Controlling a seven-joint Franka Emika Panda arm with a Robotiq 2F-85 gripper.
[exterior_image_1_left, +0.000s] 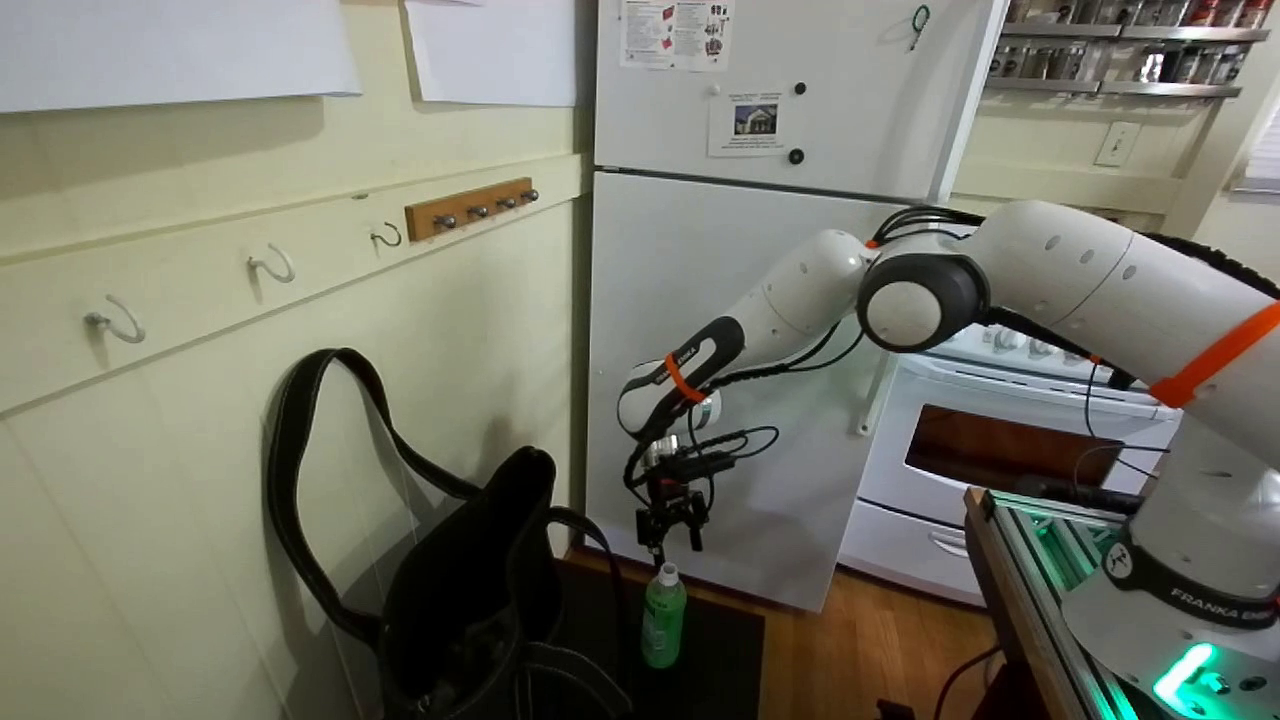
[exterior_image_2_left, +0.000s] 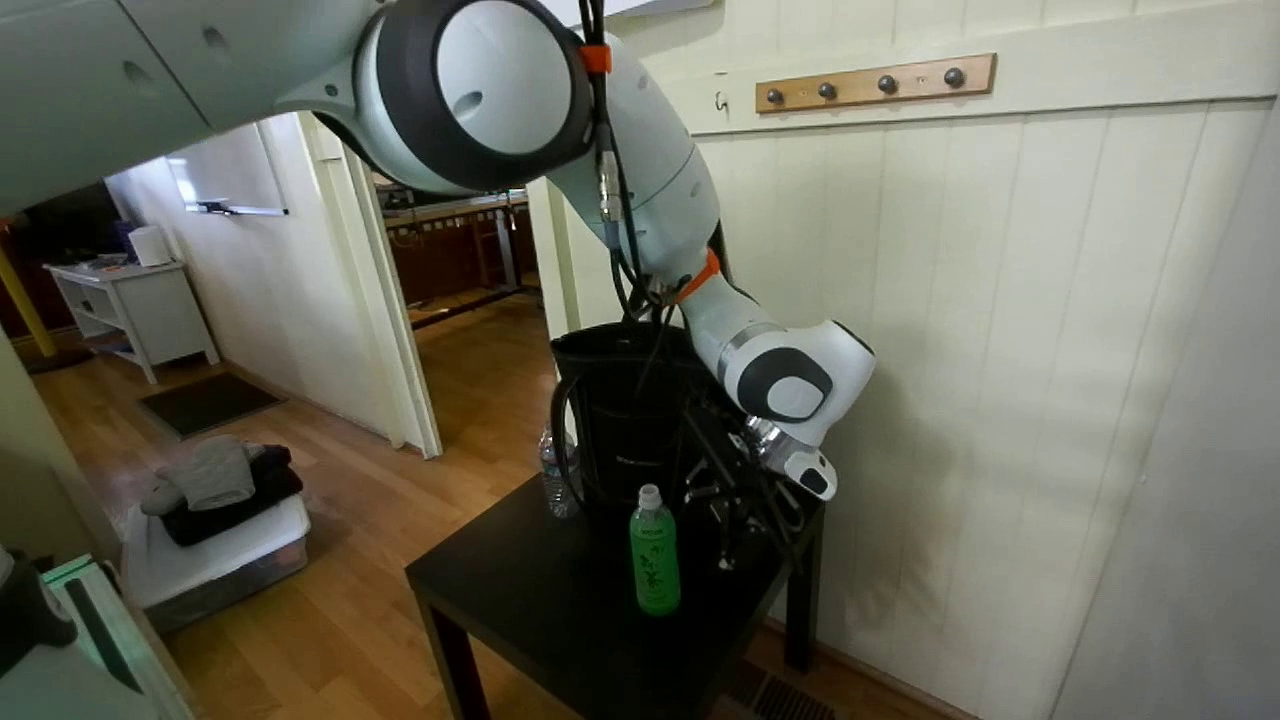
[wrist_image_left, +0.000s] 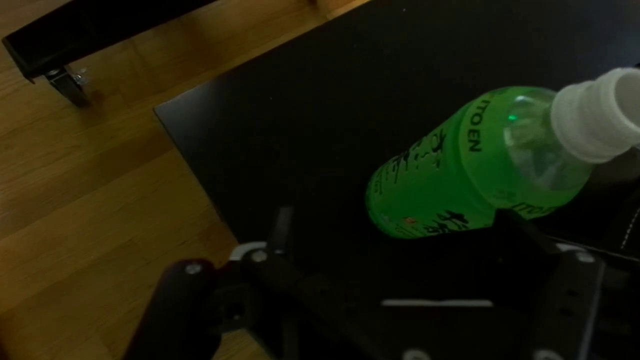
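In an exterior view, the black table (exterior_image_1_left: 722, 660) bore a bag (exterior_image_1_left: 470, 590); the empty gripper (exterior_image_1_left: 677, 546), 2 jaws wide apart, hung at the far side of the green bottle (exterior_image_1_left: 664, 622), which stood upright, right of the bag.

Wrist view: mouth of green ITO EN bottle (wrist_image_left: 475, 165) clipped by right edge; fingers (wrist_image_left: 525, 237) dark, blurred. In an exterior view: clear bottle (exterior_image_2_left: 550, 468) partly behind black bag (exterior_image_2_left: 635, 430); near corner of counter (exterior_image_2_left: 560, 610) cut off.
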